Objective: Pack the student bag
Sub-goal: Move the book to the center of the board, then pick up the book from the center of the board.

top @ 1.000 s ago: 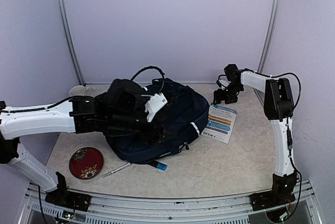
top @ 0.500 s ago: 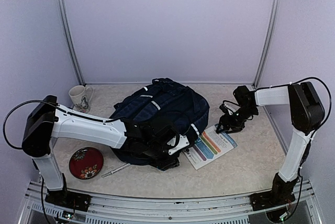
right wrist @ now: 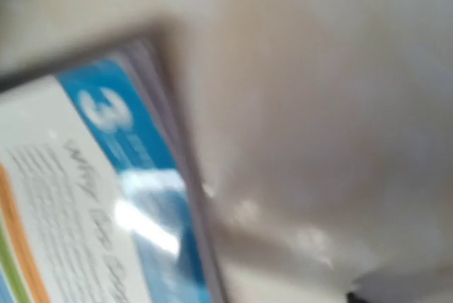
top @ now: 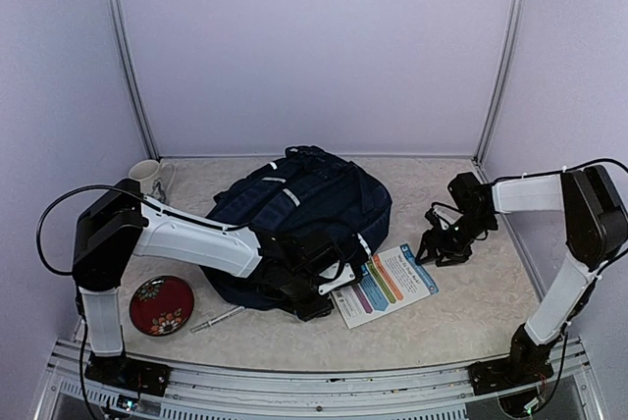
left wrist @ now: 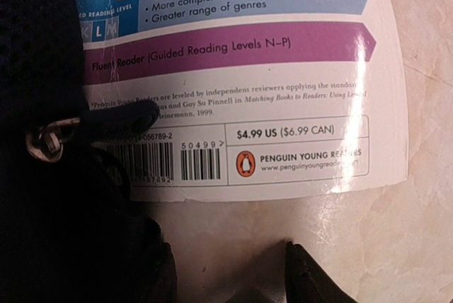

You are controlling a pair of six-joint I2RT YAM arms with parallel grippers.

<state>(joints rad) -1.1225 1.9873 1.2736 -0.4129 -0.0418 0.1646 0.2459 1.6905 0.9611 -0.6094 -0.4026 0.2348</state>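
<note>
Seen from above, a beige, stone-patterned counter [top: 446, 317] sits inside plain lilac walls. The bag [top: 319, 194] lies flat in the middle of the counter. It is a soft, rounded heap of navy fabric with white stripe trim and dark straps on top.

A thin, glossy book [top: 388, 281] lies flat against the bag's near right edge. It is tilted, with bands of colour across its white cover.

The left arm is white and jointed, and it reaches across the bag's near side. The left fingers [left wrist: 311, 279] are dark and pointed. They hang low, about half open, with only bare counter between them and nothing held. Just beyond them, the left wrist camera shows the book's rounded corner, its barcode and a printed price. The bag's dark fabric overlaps the cover there, and a small metal zip ring [left wrist: 47, 140] rests on it.

The right fingers [top: 428, 249] are black. They stand just past the book's far right corner, spread apart and empty. The right wrist view is blurred.

At the far left stands a pale mug [top: 147, 177]. Nearer lie a round red plate [top: 162, 304] with a floral pattern and a slim pale pen [top: 218, 319].
</note>
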